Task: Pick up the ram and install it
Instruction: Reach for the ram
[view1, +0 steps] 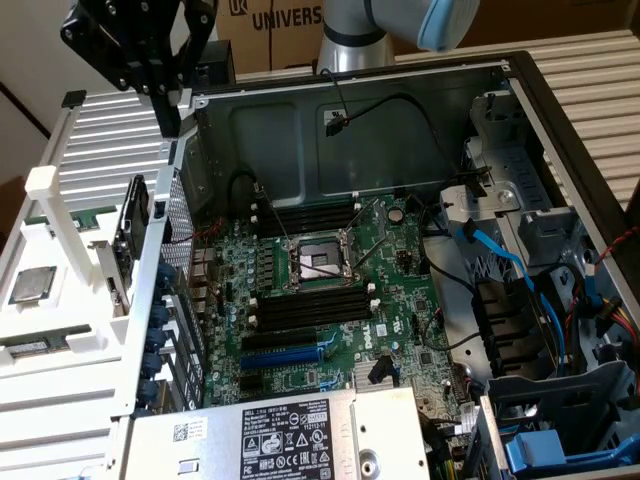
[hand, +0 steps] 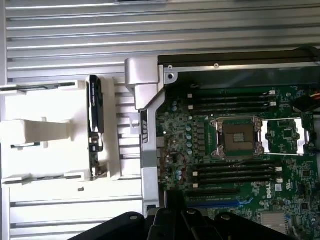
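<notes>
Your gripper (view1: 172, 118) hung clenched, holding nothing, above the computer case's (view1: 280, 130) wall at the exterior view's left. The ram (view1: 131, 236) stood on edge in the white holder (view1: 48, 186), just outside that wall.

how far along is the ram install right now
Done: nothing visible yet. The ram stands on edge in the white holder, outside the case. In hand: nothing; the pincer is shut and empty, above the case's edge beside the holder. Left: the pick-up and the seating; the black memory slots look empty.
</notes>
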